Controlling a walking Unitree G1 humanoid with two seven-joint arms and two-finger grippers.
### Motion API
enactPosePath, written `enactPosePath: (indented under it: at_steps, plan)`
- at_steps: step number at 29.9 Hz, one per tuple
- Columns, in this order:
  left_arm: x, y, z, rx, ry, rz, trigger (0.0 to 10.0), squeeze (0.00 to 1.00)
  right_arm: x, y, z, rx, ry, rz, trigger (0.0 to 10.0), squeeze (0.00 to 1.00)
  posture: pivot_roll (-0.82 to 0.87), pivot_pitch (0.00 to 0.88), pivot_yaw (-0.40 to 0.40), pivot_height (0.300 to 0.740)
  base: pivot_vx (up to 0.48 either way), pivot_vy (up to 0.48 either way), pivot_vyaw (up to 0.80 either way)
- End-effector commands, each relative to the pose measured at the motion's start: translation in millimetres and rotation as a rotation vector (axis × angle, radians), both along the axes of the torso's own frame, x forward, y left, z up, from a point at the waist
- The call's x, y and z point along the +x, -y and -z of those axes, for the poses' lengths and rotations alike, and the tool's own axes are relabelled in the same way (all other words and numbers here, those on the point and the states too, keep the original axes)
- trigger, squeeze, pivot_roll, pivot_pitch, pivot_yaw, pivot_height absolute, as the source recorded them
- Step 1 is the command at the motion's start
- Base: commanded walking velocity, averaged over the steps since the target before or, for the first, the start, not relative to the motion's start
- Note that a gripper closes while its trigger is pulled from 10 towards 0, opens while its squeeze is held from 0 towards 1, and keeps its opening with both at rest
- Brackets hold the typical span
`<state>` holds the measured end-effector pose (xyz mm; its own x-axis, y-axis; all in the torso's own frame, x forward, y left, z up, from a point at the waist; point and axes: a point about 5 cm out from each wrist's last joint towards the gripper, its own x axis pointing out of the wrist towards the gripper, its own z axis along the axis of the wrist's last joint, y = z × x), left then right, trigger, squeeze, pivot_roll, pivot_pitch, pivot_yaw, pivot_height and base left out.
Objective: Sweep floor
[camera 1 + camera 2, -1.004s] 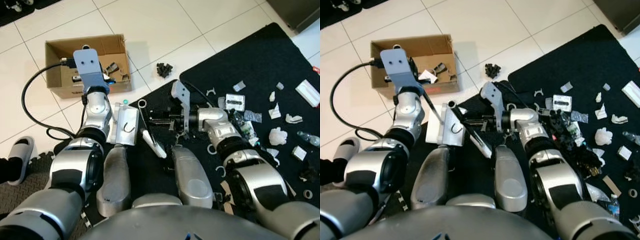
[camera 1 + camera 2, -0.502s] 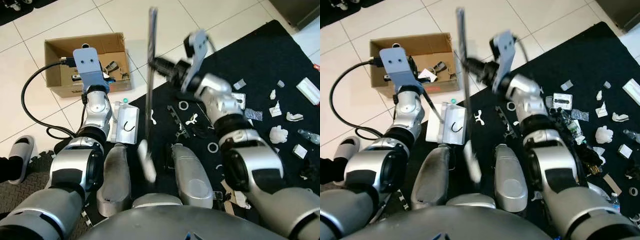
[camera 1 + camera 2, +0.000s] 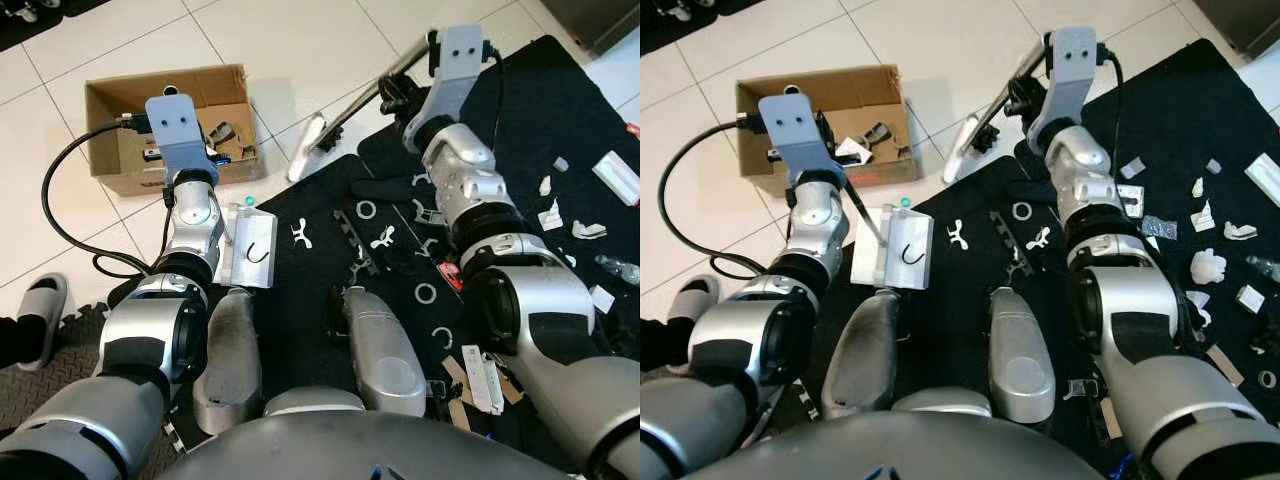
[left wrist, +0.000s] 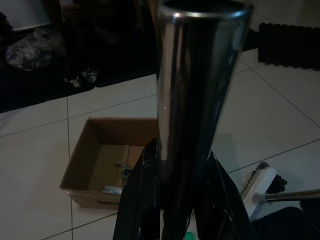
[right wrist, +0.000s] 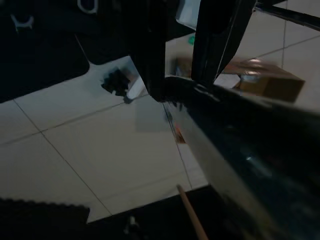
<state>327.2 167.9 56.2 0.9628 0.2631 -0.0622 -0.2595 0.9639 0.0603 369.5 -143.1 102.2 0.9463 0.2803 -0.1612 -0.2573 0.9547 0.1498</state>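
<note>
- Swung outward since a second ago, the right gripper (image 3: pixel 392 97) has carried the brush (image 3: pixel 345 125) from over the robot's knees to the far mat edge.
- Nearest, the left gripper (image 4: pixel 177 192) is clamped on the dustpan's (image 3: pixel 250 250) steel handle, pan resting on the black mat (image 3: pixel 320 270).
- Little looks done: white clips (image 3: pixel 382 240) lie just beyond the pan, and scraps (image 3: pixel 555 270) litter the mat to the right.
- Farther out, the brush head (image 3: pixel 305 160) sits on tile, well apart from the pan, its shaft pinched by the right fingers.
- Farthest stands a cardboard box (image 3: pixel 110 120).
</note>
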Motion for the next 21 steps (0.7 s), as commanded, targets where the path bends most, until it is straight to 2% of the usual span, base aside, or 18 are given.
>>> enactPosePath:
  at_steps: [1, 3, 11, 15, 21]
  plan:
    - [-17.4, -4.8, 28.5, 0.000, -0.148, -0.016, 10.0, 0.00, 1.1, 3.3, -1.5, -0.027, 0.021, 0.031, 10.0, 0.00, -0.05, 0.150, -0.039, 0.740, 0.000, 0.000, 0.00]
    - [-16.6, -4.0, 27.8, -0.003, -0.146, -0.013, 10.0, 0.00, 0.8, 1.4, -1.0, -0.055, 0.032, 0.031, 10.0, 0.00, -0.05, 0.150, -0.039, 0.740, 0.000, 0.000, 0.00]
    - [-15.6, -10.0, 25.8, 0.008, -0.142, -0.037, 10.0, 0.00, -1.8, -9.2, 1.4, -0.023, 0.049, -0.011, 10.0, 0.00, -0.05, 0.146, -0.038, 0.740, 0.000, 0.000, 0.00]
    - [-11.2, -14.4, 16.8, 0.061, -0.093, -0.035, 10.0, 0.00, -2.1, -11.3, 1.5, -0.014, 0.055, -0.021, 10.0, 0.00, -0.05, 0.146, -0.039, 0.740, 0.000, 0.000, 0.00]
    - [-4.8, -10.1, 7.2, 0.067, -0.044, -0.019, 10.0, 0.00, -3.1, -11.1, 3.9, -0.023, 0.050, -0.024, 10.0, 0.00, -0.05, 0.143, -0.038, 0.740, 0.000, 0.000, 0.00]
